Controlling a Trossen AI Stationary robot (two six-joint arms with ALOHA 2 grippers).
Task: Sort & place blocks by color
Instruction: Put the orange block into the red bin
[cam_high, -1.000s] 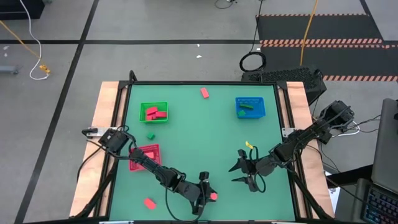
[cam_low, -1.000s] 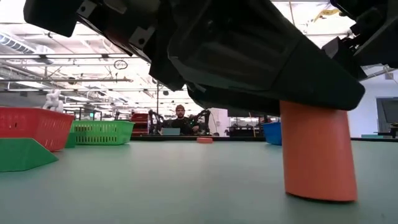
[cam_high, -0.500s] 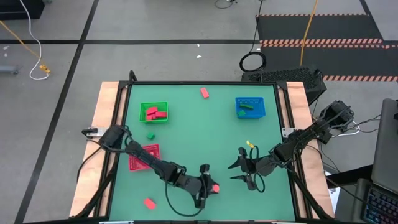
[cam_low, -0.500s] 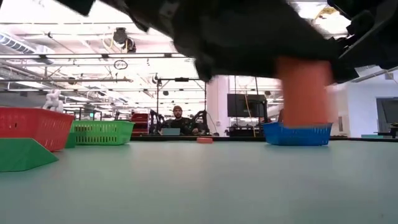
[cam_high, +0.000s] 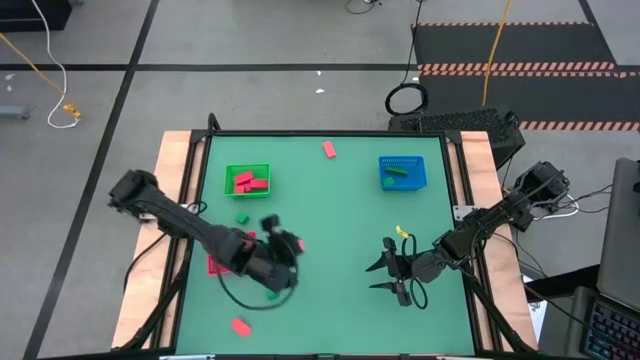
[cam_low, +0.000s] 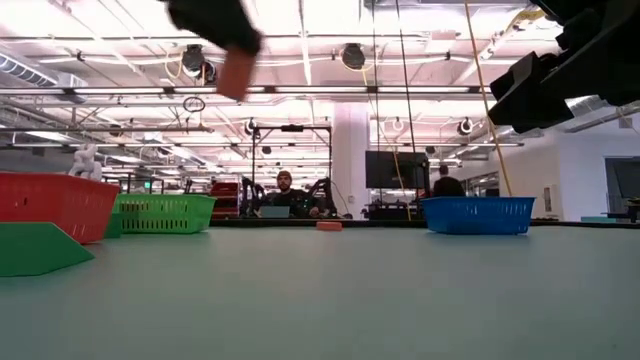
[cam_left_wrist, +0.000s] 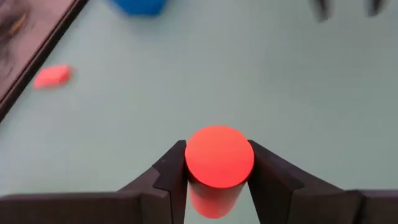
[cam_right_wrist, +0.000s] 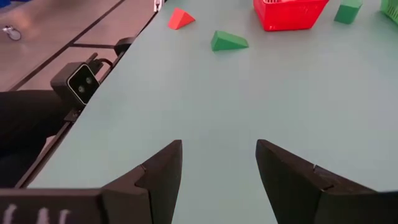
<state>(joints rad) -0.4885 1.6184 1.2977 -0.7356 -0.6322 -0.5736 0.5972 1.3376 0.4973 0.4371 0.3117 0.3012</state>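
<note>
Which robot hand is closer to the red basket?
Left. The left gripper, shut on a red cylinder, hangs just beside the red basket. The right gripper, open and empty, sits far across the table from it.

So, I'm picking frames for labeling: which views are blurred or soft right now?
High view: left gripper smeared by motion. Low view: its red cylinder is blurred. Left wrist view: cylinder sharp, table soft. Right wrist view: right gripper crisp.
</note>
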